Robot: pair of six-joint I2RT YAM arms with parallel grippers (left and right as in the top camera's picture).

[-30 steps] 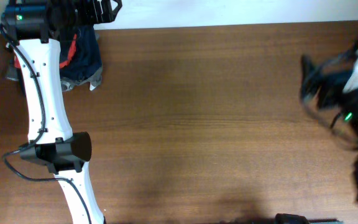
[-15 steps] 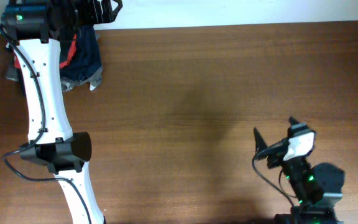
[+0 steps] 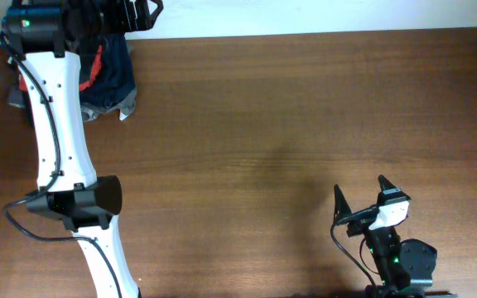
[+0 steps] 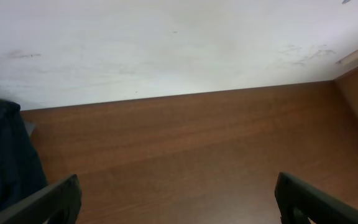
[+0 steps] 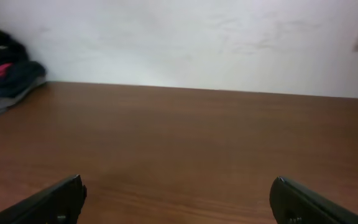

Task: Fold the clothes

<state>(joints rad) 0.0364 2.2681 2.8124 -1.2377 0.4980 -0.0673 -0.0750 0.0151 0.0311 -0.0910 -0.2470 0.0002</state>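
Observation:
The plain black T-shirt does not show in any view. My left gripper (image 3: 139, 12) is at the table's far left back edge, just past a pile of folded garments (image 3: 110, 70). In the left wrist view it (image 4: 179, 208) is open and empty, its jaws wide apart over bare wood. My right gripper (image 3: 360, 189) is low at the front right, open and empty. In the right wrist view it (image 5: 179, 202) faces across the table with its jaws wide apart.
The pile is navy, red and grey; it shows far left in the right wrist view (image 5: 5, 84), and its dark edge shows in the left wrist view (image 4: 5, 155). The brown wooden table (image 3: 263, 124) ends at a white wall (image 5: 197, 37) at the back.
My right arm has swung in from the right edge and settled low at the front right with its gripper open. The left arm has not moved.

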